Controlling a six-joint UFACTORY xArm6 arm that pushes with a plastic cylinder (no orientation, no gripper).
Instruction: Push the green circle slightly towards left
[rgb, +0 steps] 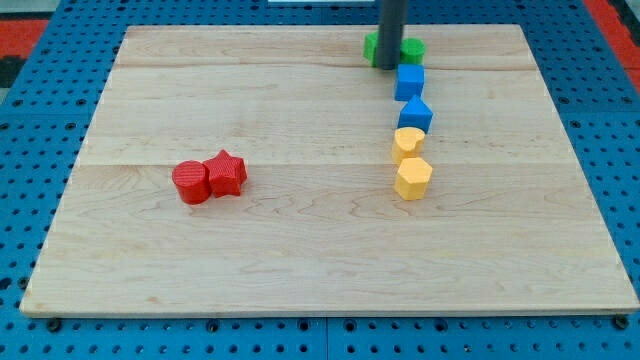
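Observation:
A green block, partly hidden by my rod, lies near the view's top edge of the wooden board; its parts show on the rod's left (371, 45) and right (412, 47), and I cannot tell whether this is one block or two. My tip (387, 66) rests on the board right in front of it, touching or almost touching. The green shape cannot be made out fully.
A blue square block (409, 81) lies just below and to the right of my tip, then a blue triangular block (415, 113), a yellow heart-like block (407, 142) and a yellow hexagon (413, 178). A red cylinder (191, 182) and a red star (226, 172) sit at the left.

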